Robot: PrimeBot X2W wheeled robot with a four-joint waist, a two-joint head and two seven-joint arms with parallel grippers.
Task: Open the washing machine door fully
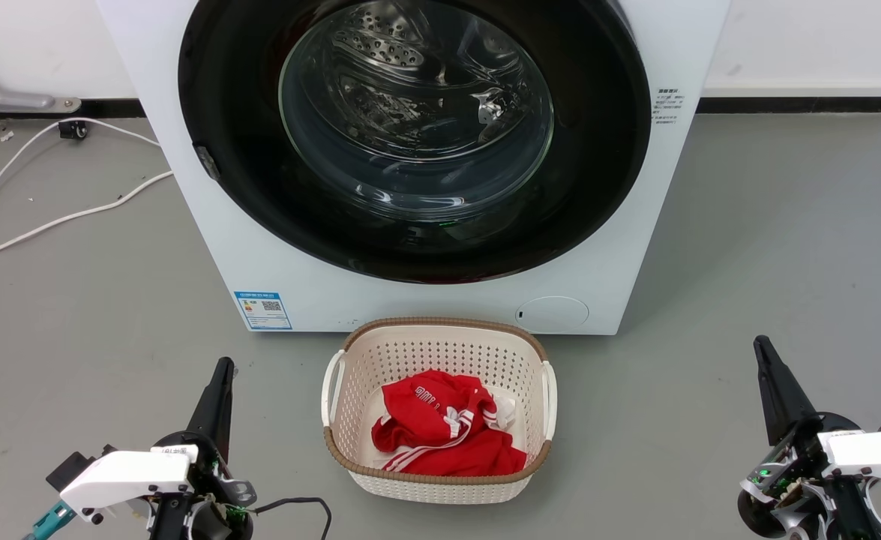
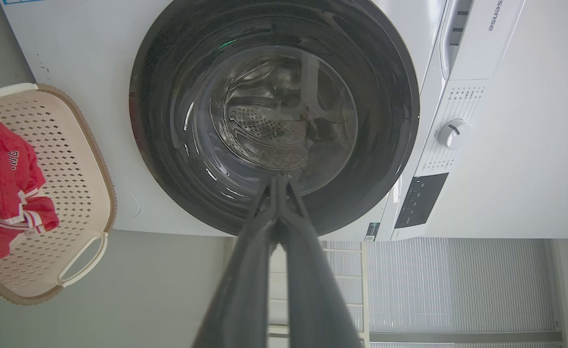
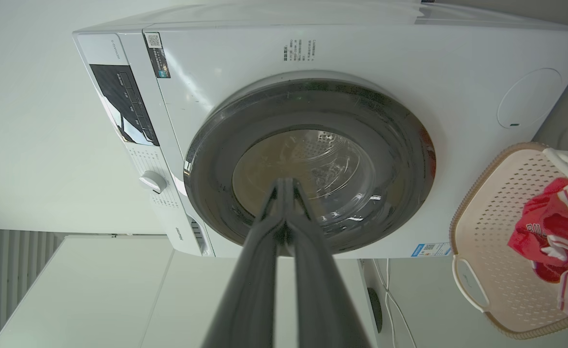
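Head view: cream basket (image 1: 440, 323) holding a red garment (image 1: 444, 431) on the floor just before the washing machine (image 1: 410, 304); white cable (image 1: 65, 219) off to the left. Washing machine door (image 1: 415, 127) glossy black, glass-centred, shut flush against the front. Left gripper (image 1: 224, 367) and right gripper (image 1: 762, 347) low, well apart from it. Left wrist view: fingers pressed together, empty, pointing at the door glass. Right wrist view: likewise closed on nothing.

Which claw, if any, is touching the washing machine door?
Apart, both: the head view shows grey floor between the washing machine door and the left claw and right claw.
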